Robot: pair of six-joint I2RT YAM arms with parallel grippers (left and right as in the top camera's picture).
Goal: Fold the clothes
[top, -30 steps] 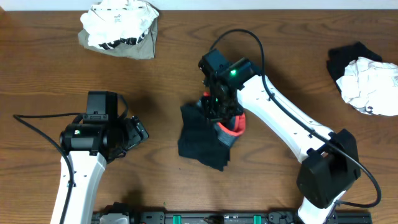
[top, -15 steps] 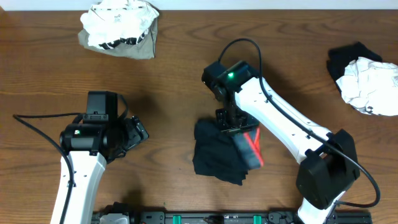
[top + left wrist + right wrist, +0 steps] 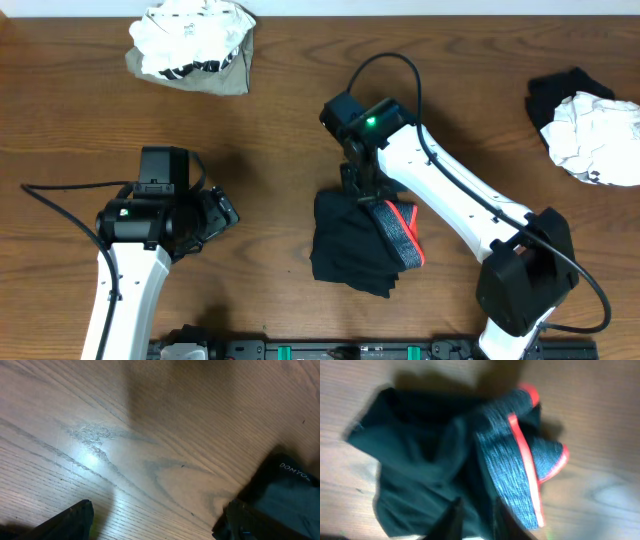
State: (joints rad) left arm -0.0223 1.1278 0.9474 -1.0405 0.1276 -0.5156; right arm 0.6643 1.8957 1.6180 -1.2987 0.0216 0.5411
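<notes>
The black garment (image 3: 350,250) with its grey band and coral edge lies crumpled at centre frame on the table (image 3: 290,110). The right tool (image 3: 358,193) is at its upper edge, fingers narrowly parted; I cannot tell whether it grips. The left tool (image 3: 222,212), centre left, gapes wide over bare wood. A white-and-olive heap (image 3: 190,45) lies upper left and a black-and-white heap (image 3: 590,125) at the right edge.

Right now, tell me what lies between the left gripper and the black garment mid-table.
Only bare table. The overhead view shows plain wood and nothing else between the left gripper and the black garment.
</notes>
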